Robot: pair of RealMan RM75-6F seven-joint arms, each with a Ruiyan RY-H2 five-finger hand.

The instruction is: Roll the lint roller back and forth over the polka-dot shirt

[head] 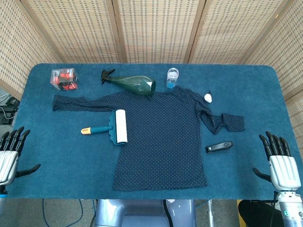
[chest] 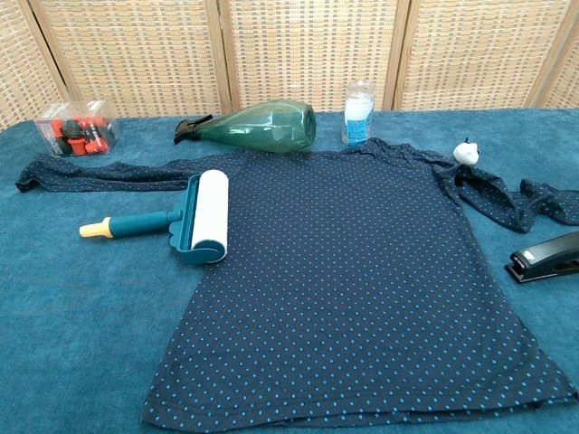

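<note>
Blue table cloth (head: 61,156) carried the light, rigid lint roller (head: 113,126), its drum overlapping the soft polka-dot shirt (head: 163,137). We judged its slim handle (head: 97,129) the best hold; our left hand (head: 12,153) and right hand (head: 280,163) lay spread wide, holding nothing.

Matt dotted cloth shirt (chest: 353,289), glossy plastic lint roller (chest: 185,220), napped blue table cover (head: 47,156), woven cane screen (head: 151,28).

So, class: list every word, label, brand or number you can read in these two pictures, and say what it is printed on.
No text can be read in either view.
Small bottle: blue and white label, print too blurred to read.
Clear box of red and black items: no legible marking.
Lint roller, spray bottle, stapler: no visible print.
</note>
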